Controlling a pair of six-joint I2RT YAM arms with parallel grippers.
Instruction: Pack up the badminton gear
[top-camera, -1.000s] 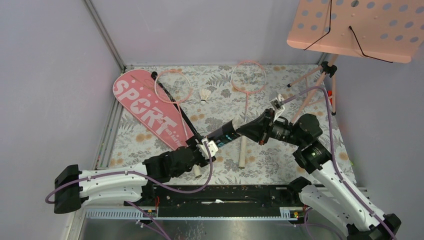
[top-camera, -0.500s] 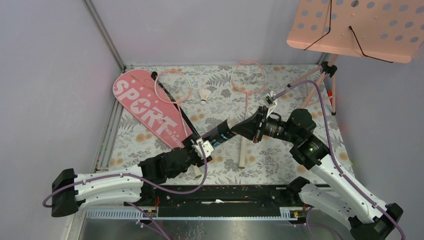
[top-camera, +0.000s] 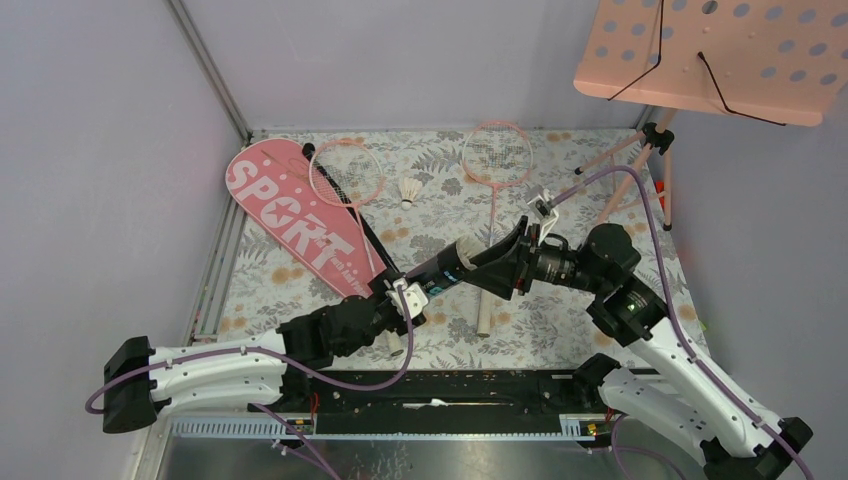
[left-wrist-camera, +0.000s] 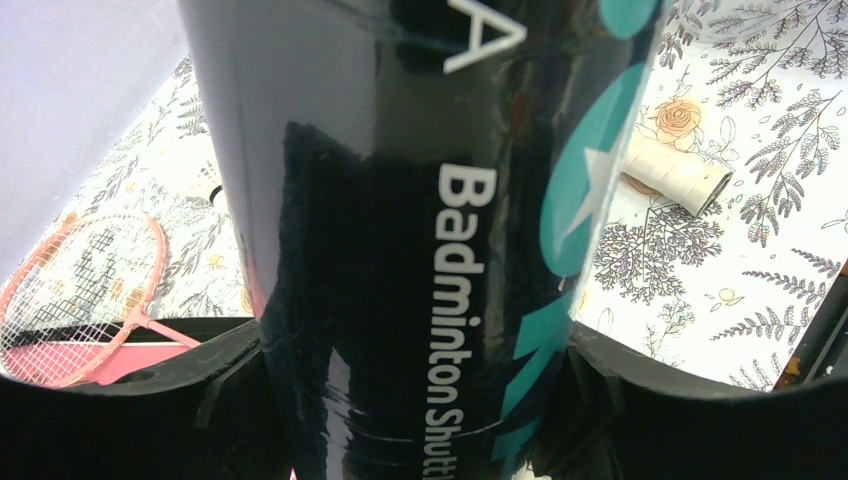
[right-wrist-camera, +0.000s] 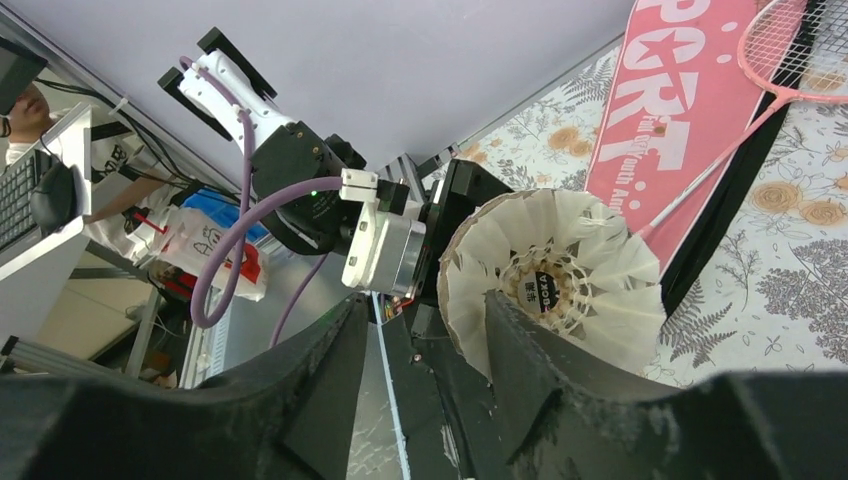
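My left gripper (top-camera: 408, 297) is shut on the long black tube (top-camera: 440, 272), which slants up to the right above the table. Its printed side fills the left wrist view (left-wrist-camera: 420, 200) between my fingers. A white feather shuttlecock (top-camera: 469, 250) sits in the tube's mouth with its skirt facing outward (right-wrist-camera: 555, 280). Just right of it my right gripper (top-camera: 500, 262) stands open, and one finger (right-wrist-camera: 545, 380) overlaps the skirt's edge. Another shuttlecock (top-camera: 408, 190) lies on the table between two pink rackets (top-camera: 345, 172) (top-camera: 497, 153). The pink SPORT cover (top-camera: 290, 215) lies at the left.
The pink perforated music stand (top-camera: 715, 55) rises at the back right on tripod legs (top-camera: 640, 150). The right racket's white handle (top-camera: 485, 310) lies under my right gripper. The cover's black strap (top-camera: 365, 232) runs toward my left gripper. Grey walls close in the table.
My right gripper has gone from shut to open, leaving the shuttlecock in the tube's mouth. The left gripper has kept its hold on the tube.
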